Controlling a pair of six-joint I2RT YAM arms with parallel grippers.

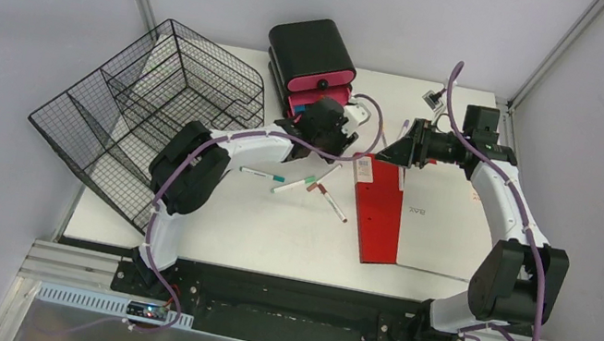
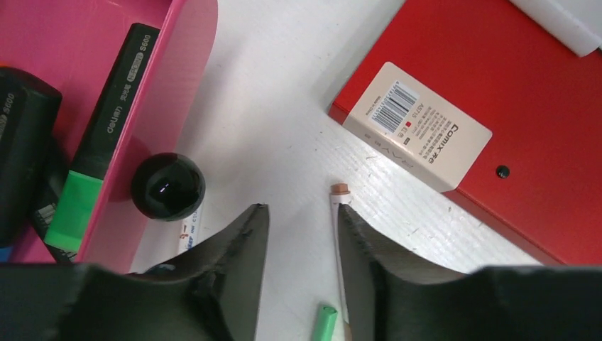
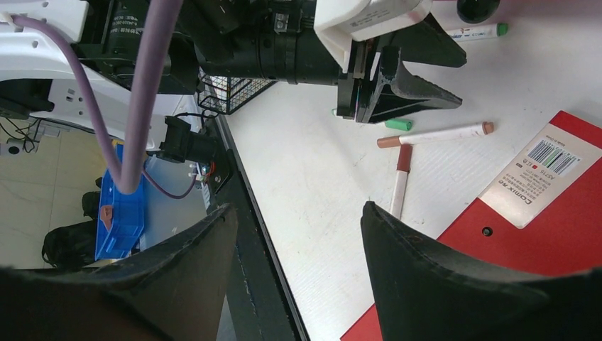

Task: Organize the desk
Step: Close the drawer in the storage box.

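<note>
Near the desk's (image 1: pixel 289 224) far edge, the left gripper (image 2: pixel 302 207), jaws half open, is hovering above the desktop, empty; the right gripper (image 3: pixel 298 207) is hovering open, empty.

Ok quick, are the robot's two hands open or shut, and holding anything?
Left gripper: open, holding nothing.
Right gripper: open, holding nothing.

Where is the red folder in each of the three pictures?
Top external view: the red folder lies right of centre on the desk.
Left wrist view: it fills the upper right corner.
Right wrist view: it sits in the lower right corner.
Shared landmark: its white barcode label, visible in all three.
</note>
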